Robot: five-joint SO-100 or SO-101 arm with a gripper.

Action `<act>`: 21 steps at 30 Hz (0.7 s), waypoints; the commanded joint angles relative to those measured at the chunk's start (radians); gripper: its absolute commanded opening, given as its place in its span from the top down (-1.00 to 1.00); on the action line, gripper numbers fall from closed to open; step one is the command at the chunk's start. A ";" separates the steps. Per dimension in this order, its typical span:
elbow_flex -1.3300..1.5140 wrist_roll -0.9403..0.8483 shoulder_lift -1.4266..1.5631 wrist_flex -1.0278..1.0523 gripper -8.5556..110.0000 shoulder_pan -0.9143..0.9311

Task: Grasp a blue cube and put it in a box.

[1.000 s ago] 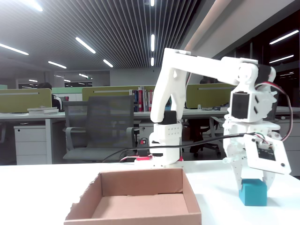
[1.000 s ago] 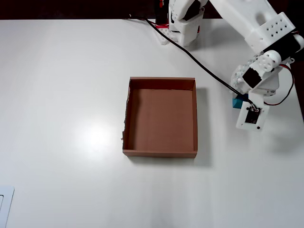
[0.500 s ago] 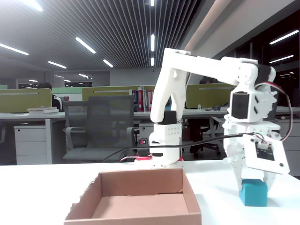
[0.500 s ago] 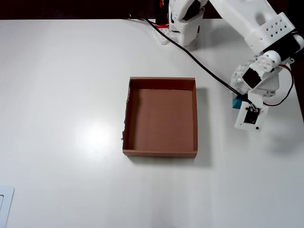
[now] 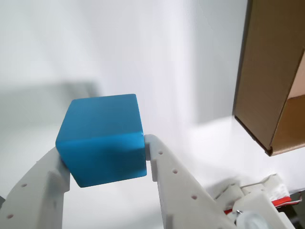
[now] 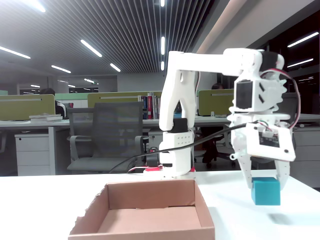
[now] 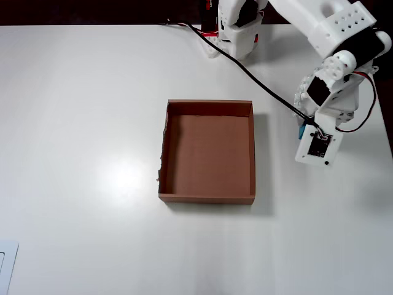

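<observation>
- The table (image 7: 92, 123) is plain white, with a bright glare patch left of the box (image 7: 209, 150) in the overhead view.
- In the fixed view, behind the box (image 6: 145, 212) lies an office: ribbed ceiling with strip lights, green-partitioned desks, a grey mesh chair (image 6: 107, 137).
- The gripper (image 5: 102, 162) is clamped on the blue cube (image 5: 102, 138), one white finger on each side.
- In the fixed view the blue cube (image 6: 265, 191) hangs clear of the table, right of the box and about level with its rim, a faint shadow beneath.
- From overhead only a sliver of cube (image 7: 301, 131) shows; the arm covers the rest.
- The wrist view cuts the box (image 5: 271, 76) to one corner.
</observation>
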 commanded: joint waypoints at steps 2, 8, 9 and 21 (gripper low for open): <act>-0.061 0.003 0.109 0.021 0.63 0.035; -0.089 -0.003 0.181 0.061 0.63 0.137; -0.094 -0.003 0.192 0.067 0.63 0.156; -0.112 -0.008 0.290 0.127 0.63 0.390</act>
